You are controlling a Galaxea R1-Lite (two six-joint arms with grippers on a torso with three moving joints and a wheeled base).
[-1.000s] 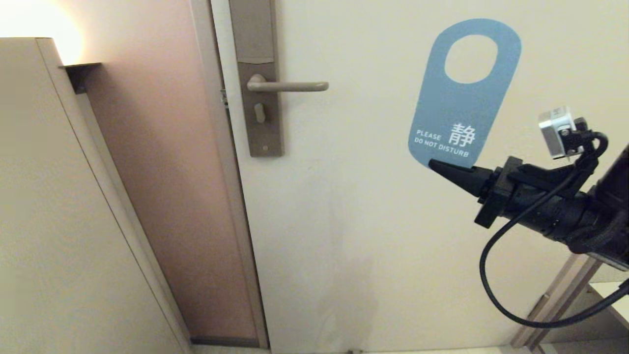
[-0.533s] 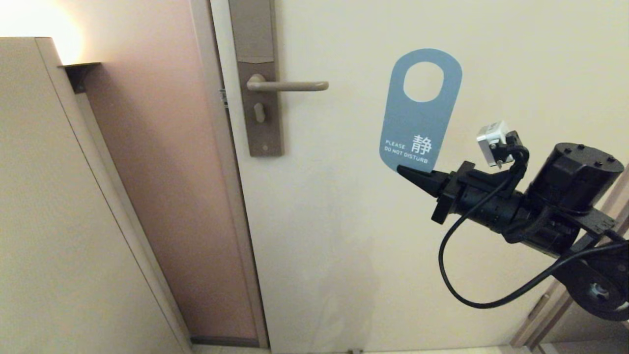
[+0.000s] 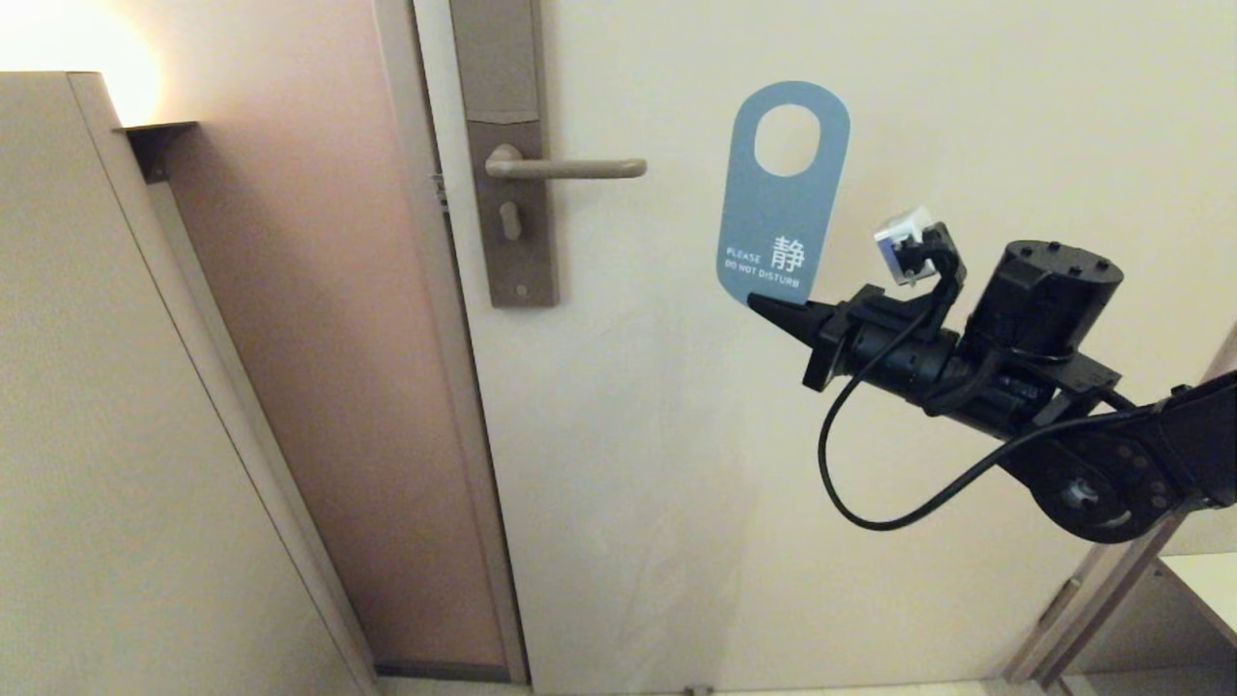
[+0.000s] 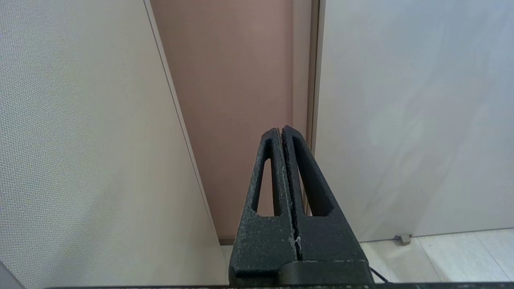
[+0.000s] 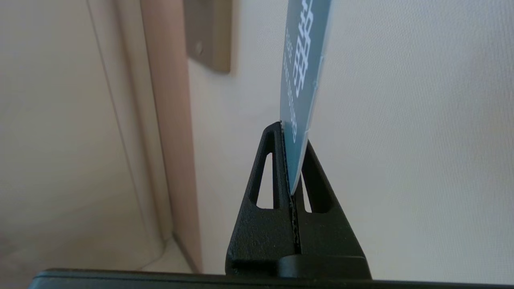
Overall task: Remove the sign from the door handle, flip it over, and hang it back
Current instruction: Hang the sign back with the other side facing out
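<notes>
The sign [image 3: 781, 205] shows its blue "DO NOT DISTURB" face and stands upright, oval hole at the top, a short way right of the door handle [image 3: 568, 169]. My right gripper [image 3: 763, 305] is shut on the sign's bottom edge and holds it in front of the door; the handle's rounded free end points toward the sign, with a gap between them. In the right wrist view the blue card [image 5: 303, 80] rises edge-on from between the closed fingers of the right gripper [image 5: 290, 138]. My left gripper [image 4: 280, 130] is shut and empty, parked low facing the door frame.
The brown backplate [image 3: 507, 155] with a thumb-turn sits at the door's [image 3: 870, 483] left edge beside the frame [image 3: 435, 406]. A beige wall panel [image 3: 116, 435] fills the left. A door stop [image 4: 402, 239] stands on the floor.
My right arm has carried the sign leftward toward the handle. The sign has become more upright and looks smaller, nearer the door. The handle and left arm have not moved.
</notes>
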